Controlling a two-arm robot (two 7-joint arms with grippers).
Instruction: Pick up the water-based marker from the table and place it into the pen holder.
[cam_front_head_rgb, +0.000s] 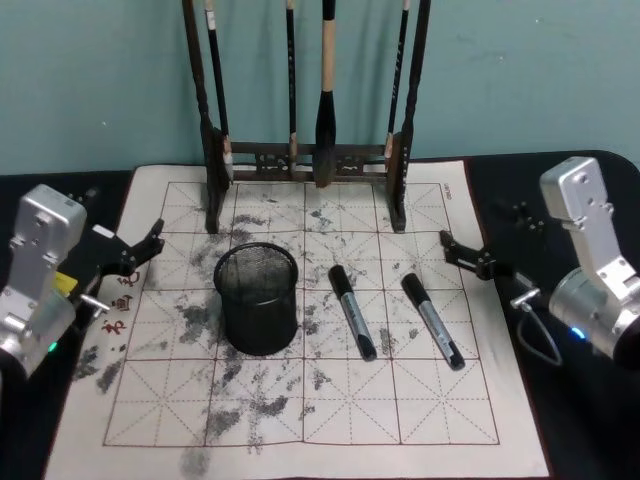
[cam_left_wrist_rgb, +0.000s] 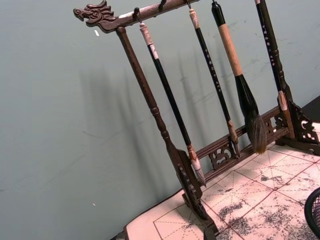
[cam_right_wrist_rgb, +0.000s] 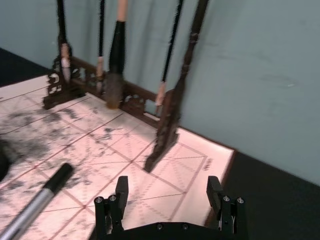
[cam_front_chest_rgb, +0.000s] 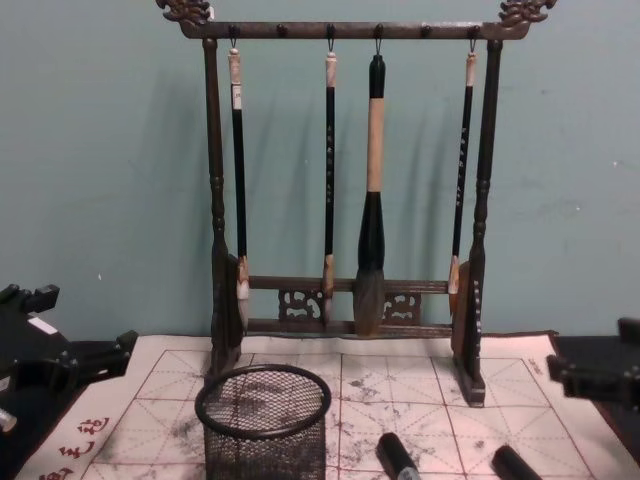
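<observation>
Both grippers hover low beside the mat (cam_front_head_rgb: 300, 420). The left gripper (cam_front_head_rgb: 135, 252) is at its left edge, fingers spread and empty. The pen holder (cam_front_head_rgb: 257, 297) stands upright on open mat. To its right lie one marker (cam_front_head_rgb: 352, 310) and a second marker (cam_front_head_rgb: 432, 320), apart; the head view shows them whole, the chest view only their caps. The right gripper (cam_right_wrist_rgb: 168, 181) is plainly spread in its wrist view.

Head view: high in front of the brush rack (cam_front_head_rgb: 305, 157), tilted steeply down, taking in the whole mat (cam_front_head_rgb: 440, 400) and the pen holder (cam_front_head_rgb: 258, 320) before it. Chest view: lower, level, facing the brush rack square on, close enough to crop the pen holder's foot. Left wrist view: near the brush rack's left end, rolled aslant, facing the wall (cam_left_wrist_rgb: 60, 125). Right wrist view: low beside its right end, over the right claw (cam_right_wrist_rgb: 167, 185). Shared by all four: the brush rack
</observation>
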